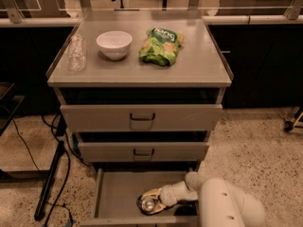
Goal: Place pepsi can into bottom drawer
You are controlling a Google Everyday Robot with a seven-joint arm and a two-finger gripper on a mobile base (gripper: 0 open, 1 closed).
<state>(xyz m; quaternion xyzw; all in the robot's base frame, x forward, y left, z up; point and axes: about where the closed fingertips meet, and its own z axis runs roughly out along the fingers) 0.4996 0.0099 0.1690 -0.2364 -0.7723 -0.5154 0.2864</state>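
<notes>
The bottom drawer point(116, 193) of the grey cabinet stands pulled open, its flat grey floor showing. Inside it, toward the front middle, lies the pepsi can point(147, 204), seen end-on by its silver round top; its blue side is hidden. My gripper point(152, 200) reaches down into the drawer from the right, at the end of my white arm point(222, 205), and its pale fingers sit around the can. The can rests low on or just above the drawer floor.
On the cabinet top are a clear plastic bottle point(77, 53), a white bowl point(114, 44) and a green chip bag point(160, 46). The two upper drawers point(142, 117) are closed. Black cables and a stand leg point(49, 178) lie on the floor at the left.
</notes>
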